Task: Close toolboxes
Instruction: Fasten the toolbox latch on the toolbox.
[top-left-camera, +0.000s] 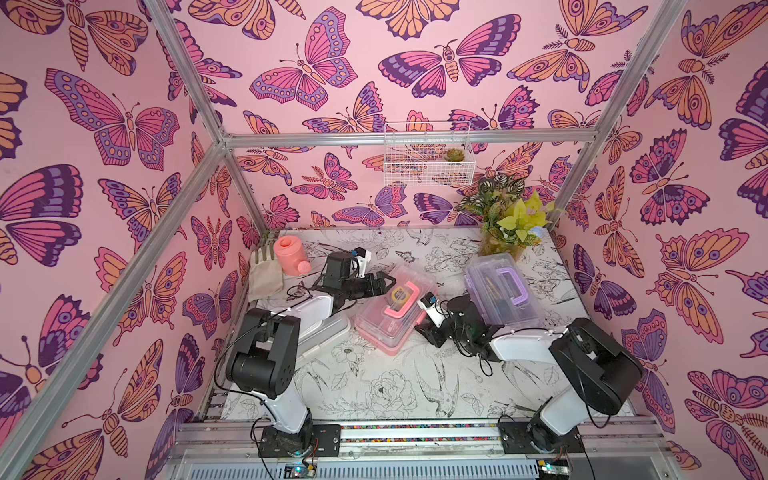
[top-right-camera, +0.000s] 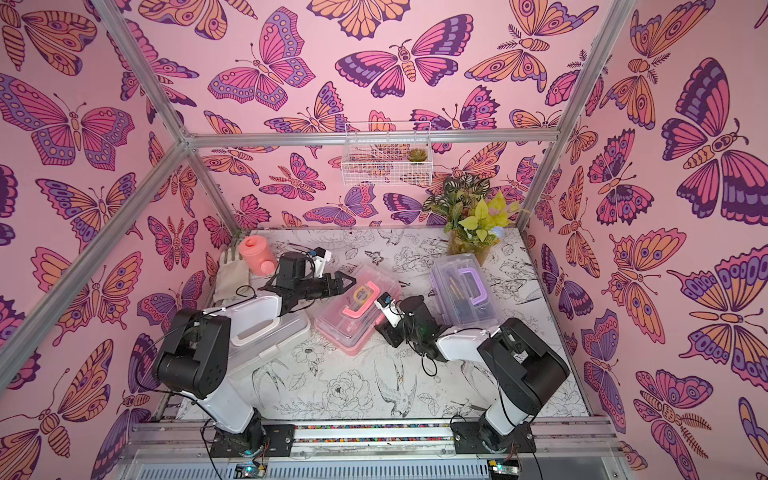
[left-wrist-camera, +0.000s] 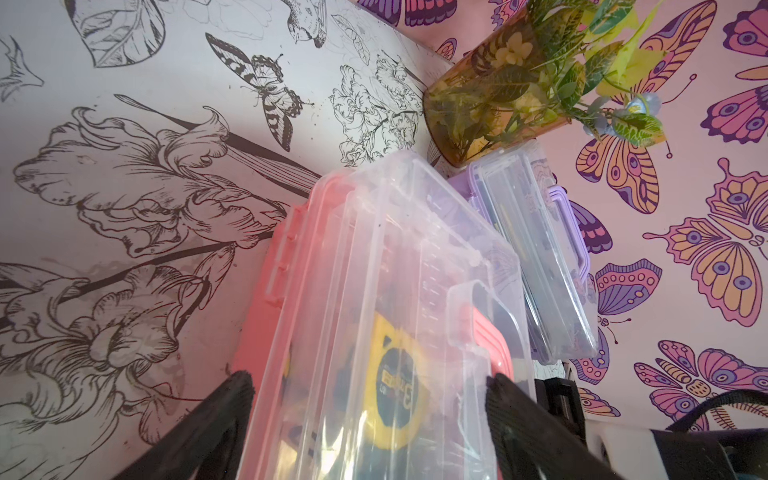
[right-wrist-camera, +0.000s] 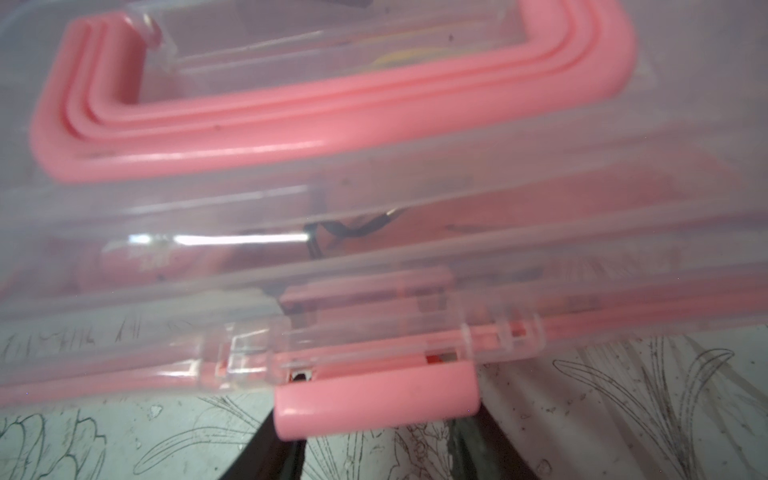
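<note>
- Centrally in both top views, shows the pink toolbox (top-left-camera: 380, 328) (top-right-camera: 351, 328): pink base, clear lid lowered onto it, pink handle (right-wrist-camera: 291, 137) folded flat, yellow tape measure (left-wrist-camera: 395, 374) visible through the lid.
- Shows a pink latch (right-wrist-camera: 374, 399) at its lower edge in the right wrist view.
- Counts three toolboxes: pink at mid-frame; purple toolbox (top-left-camera: 503, 291) to its right, lid down, just below the potted plant (top-left-camera: 503, 224); white toolbox (top-right-camera: 270, 345) to its left, largely under the left arm (top-left-camera: 266, 353).
- Counts two arms, and one watering can (top-left-camera: 289, 257) at the upper left of the table (top-left-camera: 415, 365).
- Has the left arm stretched from lower left toward the pink toolbox's upper-left end, left gripper (top-left-camera: 386, 282) spread wide, fingers (left-wrist-camera: 208, 428) straddling that end; contact not discernible.
- Has the right arm (top-left-camera: 582, 357) folded low from lower right, right gripper (top-left-camera: 424, 334) at the box's right side, jaws part-way apart, latch between the fingertips; clamped or not, cannot tell.
</note>
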